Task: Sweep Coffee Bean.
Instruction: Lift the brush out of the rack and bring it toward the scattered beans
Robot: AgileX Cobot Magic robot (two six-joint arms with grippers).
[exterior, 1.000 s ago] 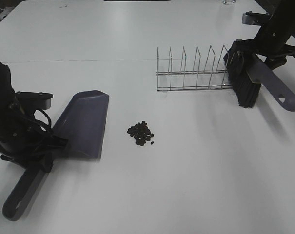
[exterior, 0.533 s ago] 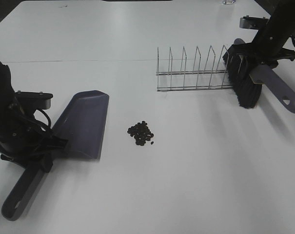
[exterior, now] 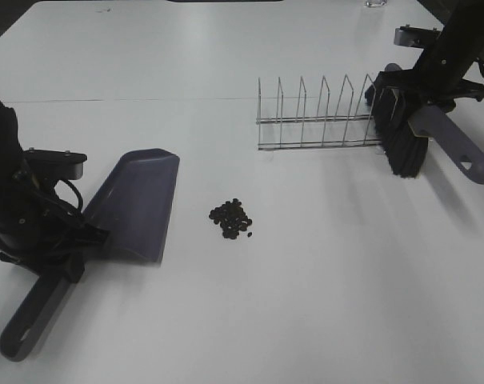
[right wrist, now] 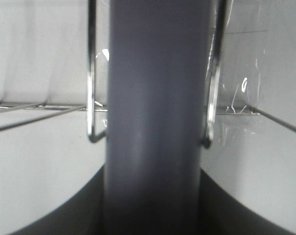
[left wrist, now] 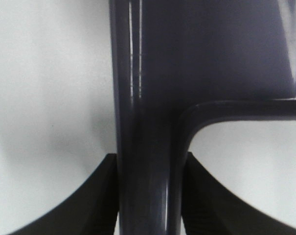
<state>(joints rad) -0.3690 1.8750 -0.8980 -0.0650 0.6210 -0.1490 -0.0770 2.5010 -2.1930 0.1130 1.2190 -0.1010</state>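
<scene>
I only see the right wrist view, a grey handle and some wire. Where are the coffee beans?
Observer: The coffee beans lie in one small pile on the table, far left of the brush in the high view.
Operator: And the dustpan?
Observer: The left claw is shut on the handle of the dustpan, which is left of the pile, apart from it.
Operator: What's the wire?
Observer: A wire rack; the brush bristles are at its right end.

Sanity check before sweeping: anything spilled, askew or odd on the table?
Only the coffee beans: a small loose pile spilled on the bare table, just right of the dustpan, not touching it. The brush hangs tilted at the right end of the wire rack, in the right gripper. Nothing looks damaged.
</scene>
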